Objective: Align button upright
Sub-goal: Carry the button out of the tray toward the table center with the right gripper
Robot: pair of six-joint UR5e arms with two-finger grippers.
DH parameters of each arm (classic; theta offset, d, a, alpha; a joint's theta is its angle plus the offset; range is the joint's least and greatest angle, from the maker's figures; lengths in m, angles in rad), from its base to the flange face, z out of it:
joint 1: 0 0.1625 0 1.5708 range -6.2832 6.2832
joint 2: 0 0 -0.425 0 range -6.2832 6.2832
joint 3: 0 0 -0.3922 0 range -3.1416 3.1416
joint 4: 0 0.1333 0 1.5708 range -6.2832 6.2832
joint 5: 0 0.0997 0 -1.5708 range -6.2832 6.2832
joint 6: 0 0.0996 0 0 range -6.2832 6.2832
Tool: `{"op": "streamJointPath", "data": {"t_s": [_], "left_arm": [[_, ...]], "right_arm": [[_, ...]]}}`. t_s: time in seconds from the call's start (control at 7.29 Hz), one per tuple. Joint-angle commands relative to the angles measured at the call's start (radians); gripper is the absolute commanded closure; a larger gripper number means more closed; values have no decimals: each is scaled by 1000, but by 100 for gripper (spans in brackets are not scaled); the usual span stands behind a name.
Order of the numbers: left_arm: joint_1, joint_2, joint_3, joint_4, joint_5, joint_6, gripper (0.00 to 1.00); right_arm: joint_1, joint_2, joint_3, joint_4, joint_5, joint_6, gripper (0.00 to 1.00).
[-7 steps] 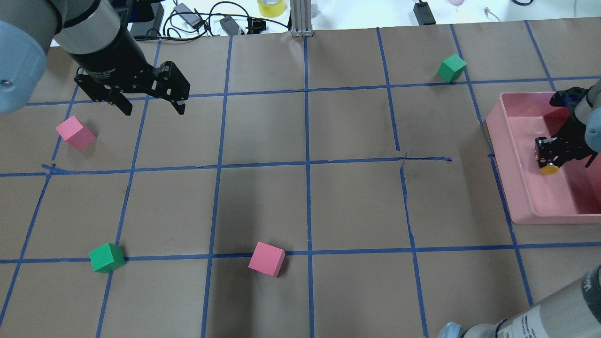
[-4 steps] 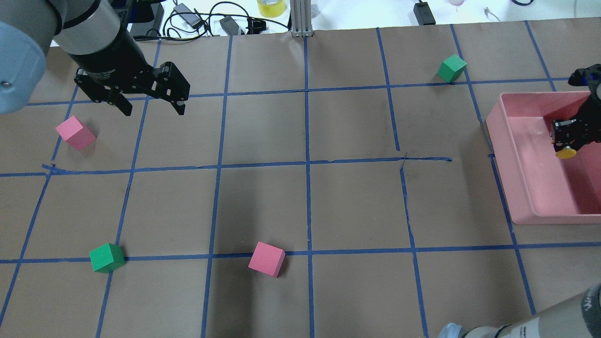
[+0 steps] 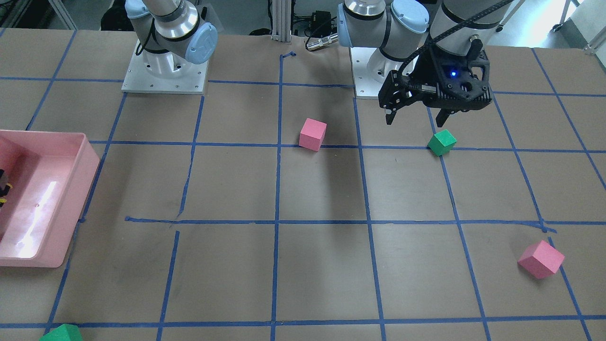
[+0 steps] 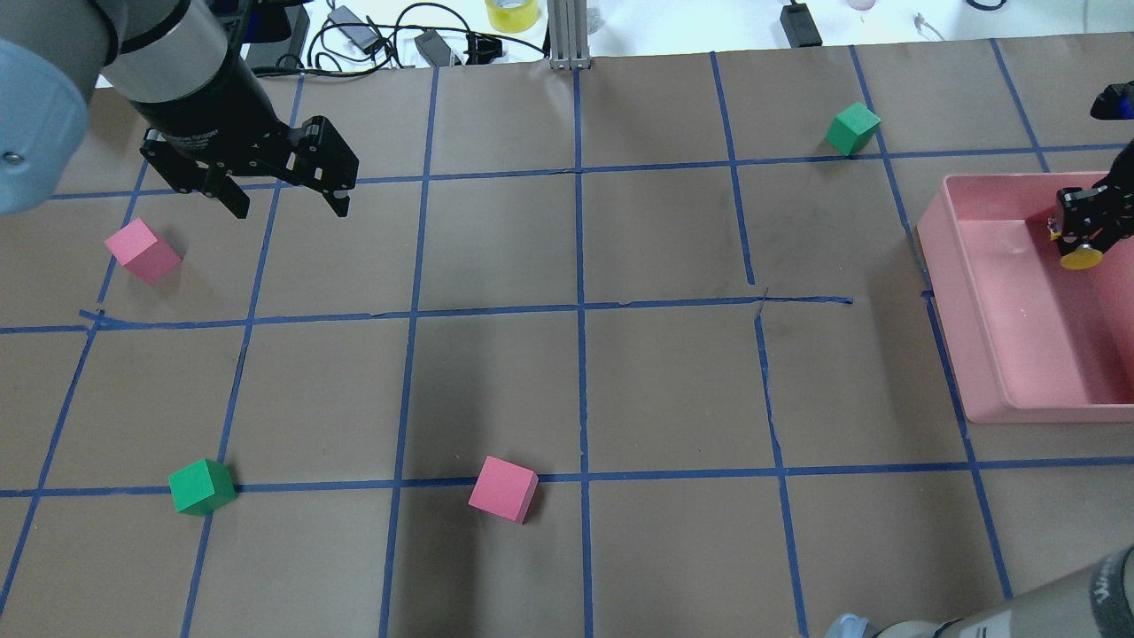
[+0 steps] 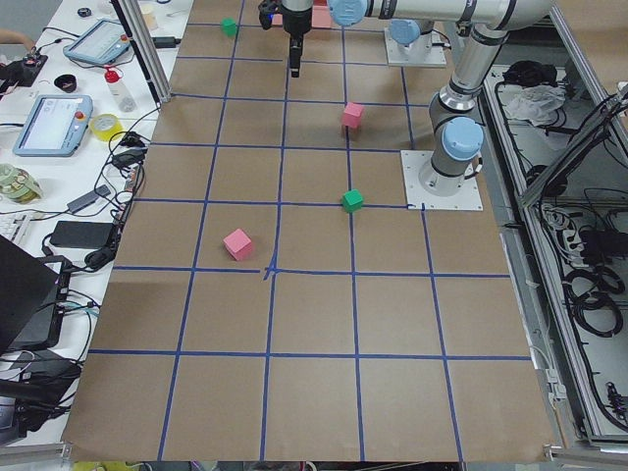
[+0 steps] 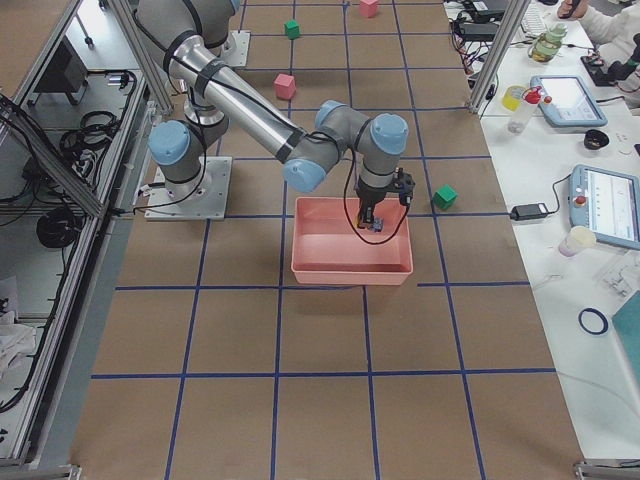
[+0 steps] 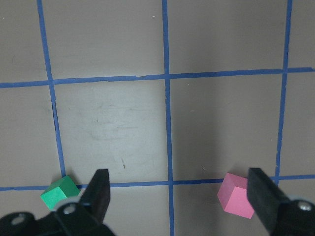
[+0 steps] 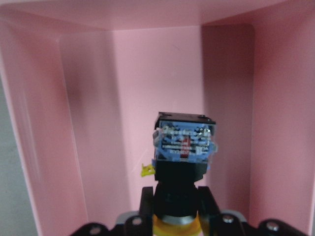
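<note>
Button [image 8: 183, 147], boxy, round yellow cap, tight in right tool [image 4: 1083, 223] over smooth pink bin [image 4: 961, 354]; left tool [image 4: 290, 210] wide, empty.

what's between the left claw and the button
Overhead view: only taped table, then the pink bin wall, lie between the left claw and the button. The green cube sits off that line.

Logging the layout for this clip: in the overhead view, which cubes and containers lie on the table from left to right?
Left pink cube → left green cube → middle pink cube → far green cube → pink bin. The button falls within the bin's span, so it is left unranked.
</note>
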Motion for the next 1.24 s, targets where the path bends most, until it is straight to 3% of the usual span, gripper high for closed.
{"op": "streamJointPath", "data": {"t_s": [0.0,0.27,0.41,0.55,0.96,1.1], "left_arm": [[0,0,0,0,0,0,0],[0,0,0,0,0,0,0],[0,0,0,0,0,0,0],[0,0,0,0,0,0,0],[0,0,-2,0,0,0,0],[0,0,-2,0,0,0,0]], "right_arm": [[145,-74,-17,28,9,1,100],[376,-57,-18,5,34,150,100],[501,-12,-20,-66,98,227,100],[603,54,-30,-135,101,379,100],[811,297,-248,-177,138,620,100],[853,323,-262,-180,138,651,100]]}}
